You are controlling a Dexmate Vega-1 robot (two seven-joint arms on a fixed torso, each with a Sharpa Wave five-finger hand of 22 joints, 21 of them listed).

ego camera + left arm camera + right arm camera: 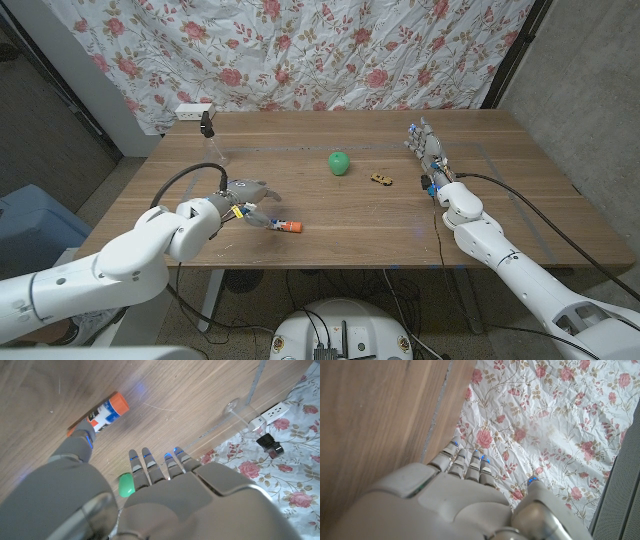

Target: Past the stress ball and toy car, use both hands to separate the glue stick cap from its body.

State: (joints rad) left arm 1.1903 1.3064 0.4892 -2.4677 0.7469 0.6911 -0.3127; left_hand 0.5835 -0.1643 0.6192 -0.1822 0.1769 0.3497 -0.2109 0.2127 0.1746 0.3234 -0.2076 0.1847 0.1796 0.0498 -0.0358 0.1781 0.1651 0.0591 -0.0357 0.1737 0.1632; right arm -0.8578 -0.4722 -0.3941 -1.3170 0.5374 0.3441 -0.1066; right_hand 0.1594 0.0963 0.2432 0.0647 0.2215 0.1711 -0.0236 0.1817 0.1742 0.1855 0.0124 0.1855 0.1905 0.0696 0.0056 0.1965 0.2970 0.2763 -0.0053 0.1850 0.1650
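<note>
The glue stick [283,226], white with orange ends, lies on the wooden table [330,225] near the front left; it is also in the left wrist view [105,412]. My left hand [248,196] hovers just beside it with fingers spread, and the thumb tip [84,439] is at the stick's near end; whether it touches I cannot tell. The green stress ball [340,162] and the small toy car [381,179] sit mid-table, beyond the stick. My right hand [427,152] stands at the right, fingers straight and holding nothing.
A white power strip [193,110] and a black spray head sit at the far left edge, with the spray head's clear bottle below them. A floral cloth [330,50] hangs behind the table. A cable [540,225] trails from my right arm.
</note>
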